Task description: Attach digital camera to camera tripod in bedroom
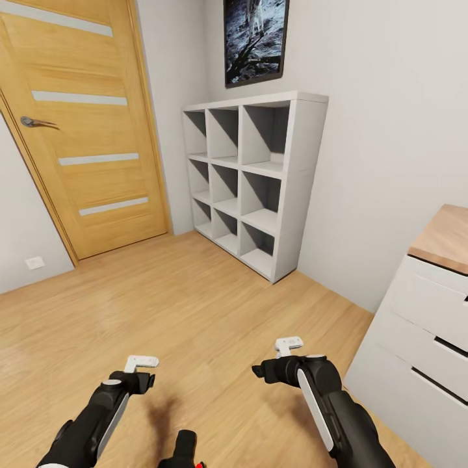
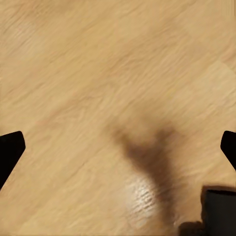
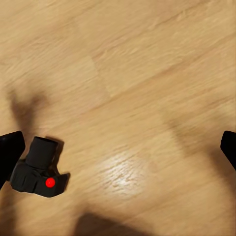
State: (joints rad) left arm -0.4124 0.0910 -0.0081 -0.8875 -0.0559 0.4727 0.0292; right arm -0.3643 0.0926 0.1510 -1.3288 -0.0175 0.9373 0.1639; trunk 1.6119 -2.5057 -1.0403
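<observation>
The digital camera (image 3: 38,169) lies on the wood floor (image 1: 195,312) between both empty, wide-spread grippers (light, rigid, probably slick), best pinched across its chunky body, clear of the protruding lens.

You face a corner with pale grey walls (image 1: 383,149) and a light wood floor (image 1: 169,312). An oak door (image 1: 84,130) with four frosted strips and a metal handle (image 1: 36,121) stands at your left, a white socket (image 1: 34,262) low beside it. A white nine-cube shelf (image 1: 253,182) sits against the far wall, under a dark framed picture (image 1: 255,39). At your right you see a white dresser (image 1: 422,344) with a wood top. Soft shadows mark the floor.
</observation>
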